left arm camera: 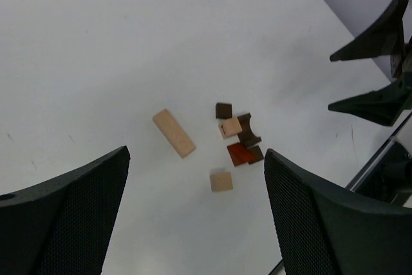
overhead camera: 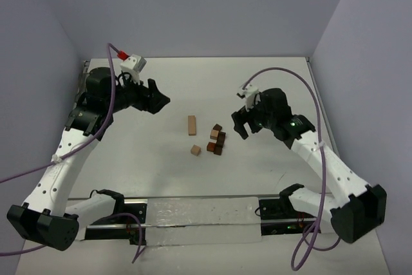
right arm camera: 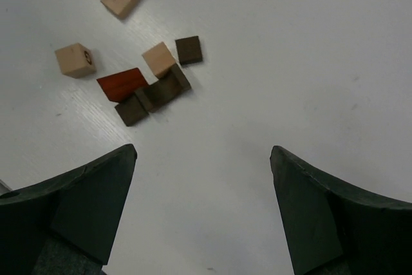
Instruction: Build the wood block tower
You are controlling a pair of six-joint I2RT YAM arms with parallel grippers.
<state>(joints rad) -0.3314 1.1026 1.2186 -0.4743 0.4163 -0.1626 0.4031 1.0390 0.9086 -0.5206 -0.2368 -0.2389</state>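
Wood block tower not built: dark pieces bunched and touching mid-tabletop, long tan block and tan cube just beside. Left claw and right claw both gape wide, empty. Risk: fingers entering the bunch nudge neighbours and scatter them.

Both end effectors, jaws apart

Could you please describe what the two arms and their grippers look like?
Both arms have white links, left arm and right arm, with black joints and bases. The left gripper and right gripper are black, with broad, finely textured fingers. A purple cable loops along each arm; a green light glows on the right.
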